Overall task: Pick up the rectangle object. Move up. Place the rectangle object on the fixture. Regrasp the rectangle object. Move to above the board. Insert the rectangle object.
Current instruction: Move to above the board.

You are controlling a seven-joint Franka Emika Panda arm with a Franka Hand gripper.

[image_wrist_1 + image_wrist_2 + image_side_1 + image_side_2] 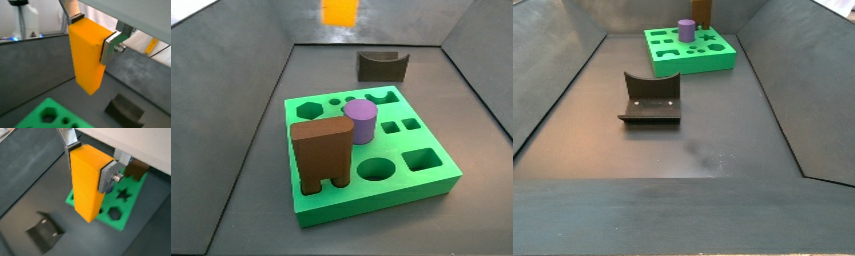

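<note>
On the dark grey floor you have the fixture (651, 98) and the board (372, 150); above them your pincer (90, 31) pinches the rectangle object (88, 55) upright in the air, clear of both

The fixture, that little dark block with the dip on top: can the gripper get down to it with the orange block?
Probably yes. The gripper holds the rectangle object high in the air, and the fixture stands alone on the floor with nothing on it, away from the board.
</note>
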